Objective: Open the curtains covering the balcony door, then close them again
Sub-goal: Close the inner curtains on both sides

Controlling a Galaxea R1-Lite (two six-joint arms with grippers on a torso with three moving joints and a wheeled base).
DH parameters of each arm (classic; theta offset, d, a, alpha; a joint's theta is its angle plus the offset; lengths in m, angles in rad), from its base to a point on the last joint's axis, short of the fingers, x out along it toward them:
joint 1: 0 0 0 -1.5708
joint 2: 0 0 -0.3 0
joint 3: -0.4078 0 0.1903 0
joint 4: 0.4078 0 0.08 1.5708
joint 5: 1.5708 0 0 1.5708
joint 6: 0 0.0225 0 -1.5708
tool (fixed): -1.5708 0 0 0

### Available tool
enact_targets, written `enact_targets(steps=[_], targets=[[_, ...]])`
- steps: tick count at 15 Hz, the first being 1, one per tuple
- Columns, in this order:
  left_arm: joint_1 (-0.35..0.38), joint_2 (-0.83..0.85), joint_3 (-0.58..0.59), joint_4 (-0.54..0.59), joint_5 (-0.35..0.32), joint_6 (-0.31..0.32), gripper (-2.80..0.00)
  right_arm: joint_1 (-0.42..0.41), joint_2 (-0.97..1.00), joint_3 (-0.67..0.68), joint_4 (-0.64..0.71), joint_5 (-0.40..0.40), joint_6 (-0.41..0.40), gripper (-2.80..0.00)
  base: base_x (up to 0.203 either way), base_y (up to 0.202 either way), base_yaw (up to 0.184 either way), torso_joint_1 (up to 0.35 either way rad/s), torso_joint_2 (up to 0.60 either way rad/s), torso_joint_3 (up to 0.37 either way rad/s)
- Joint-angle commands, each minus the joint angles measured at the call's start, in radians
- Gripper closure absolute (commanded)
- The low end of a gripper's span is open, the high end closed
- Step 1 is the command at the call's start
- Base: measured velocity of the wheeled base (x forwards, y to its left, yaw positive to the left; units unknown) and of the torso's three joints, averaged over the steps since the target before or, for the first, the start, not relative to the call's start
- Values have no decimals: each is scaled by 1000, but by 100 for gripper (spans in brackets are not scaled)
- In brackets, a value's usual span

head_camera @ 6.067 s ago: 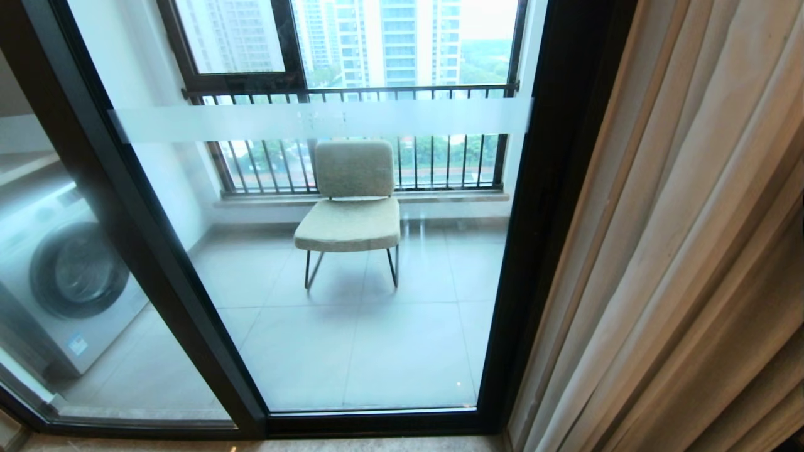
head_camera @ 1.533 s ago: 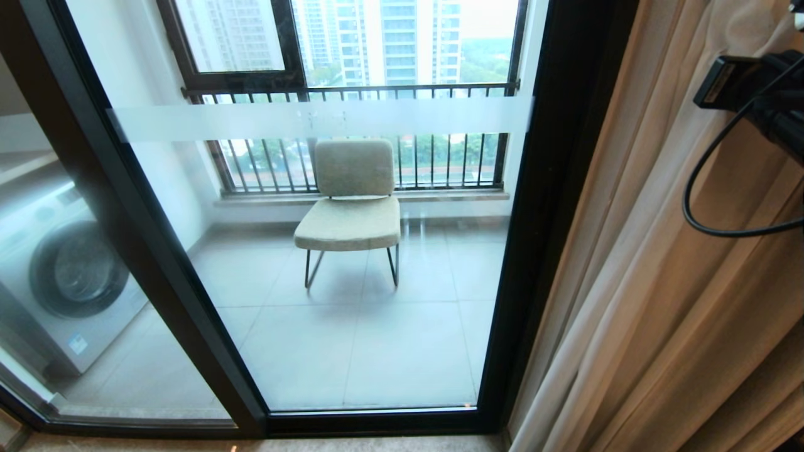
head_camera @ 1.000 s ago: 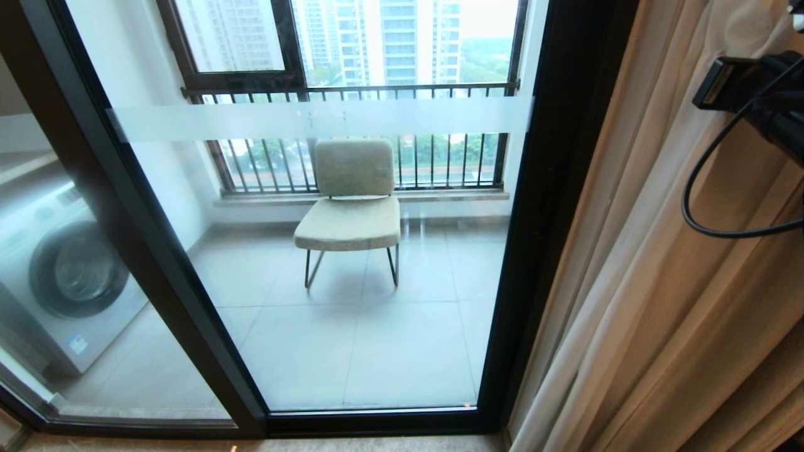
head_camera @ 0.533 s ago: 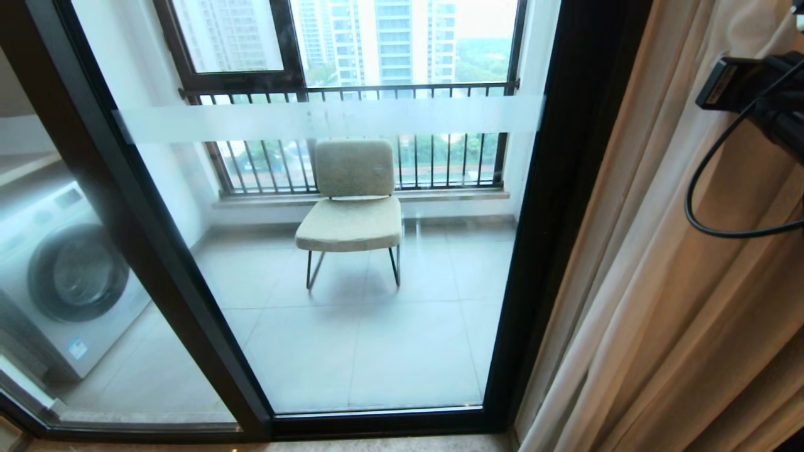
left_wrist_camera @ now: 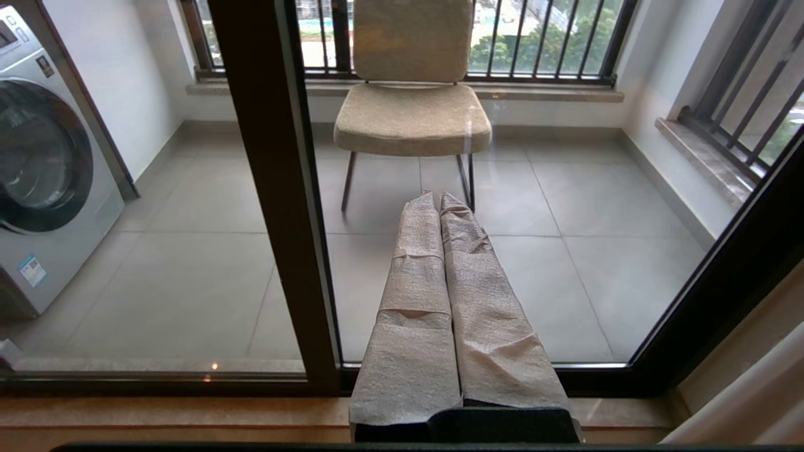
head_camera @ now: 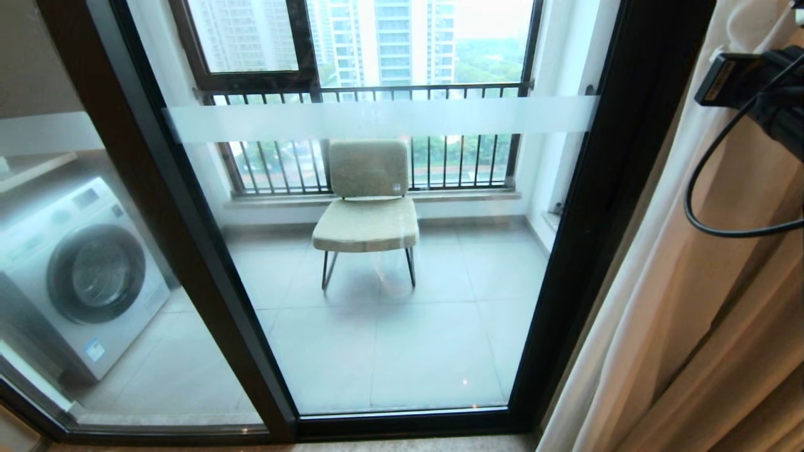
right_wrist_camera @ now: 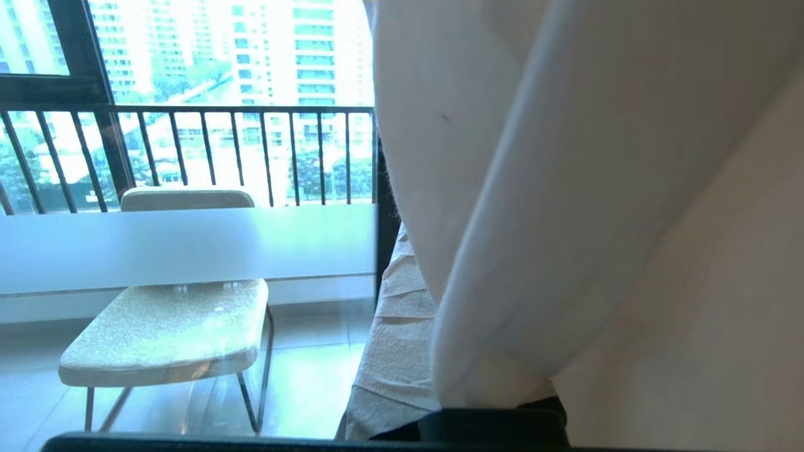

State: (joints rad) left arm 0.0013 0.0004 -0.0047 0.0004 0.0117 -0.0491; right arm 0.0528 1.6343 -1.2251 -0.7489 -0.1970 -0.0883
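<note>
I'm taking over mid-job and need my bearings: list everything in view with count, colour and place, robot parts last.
curtains: two layers, beige and white, bunched at right of door
balcony door: black frames, frosted white band, shut, uncovered
chair: one, beige, on balcony by railing
washing machine: one, white, balcony's left
window railing: black bars, behind chair
left hand: shut, low before the glass, idle
right hand: shut on curtains, raised at right

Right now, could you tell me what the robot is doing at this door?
The right gripper is shut on the curtains, bunched at the right of the balcony door. The glass is uncovered, showing a chair and washing machine outside. The left gripper is shut, holding nothing, low before the glass.
</note>
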Motion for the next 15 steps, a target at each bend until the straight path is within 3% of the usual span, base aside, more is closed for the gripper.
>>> enact_targets(steps=[1, 15], targets=[[0, 0, 0, 0, 1, 0, 0, 1, -5, 3, -4, -1, -2, 0, 0, 192, -1, 0, 6, 2], [0, 0, 2, -2, 1, 0, 0, 38, -2, 1, -6, -1, -7, 0, 0, 192, 0, 5, 3, 3]])
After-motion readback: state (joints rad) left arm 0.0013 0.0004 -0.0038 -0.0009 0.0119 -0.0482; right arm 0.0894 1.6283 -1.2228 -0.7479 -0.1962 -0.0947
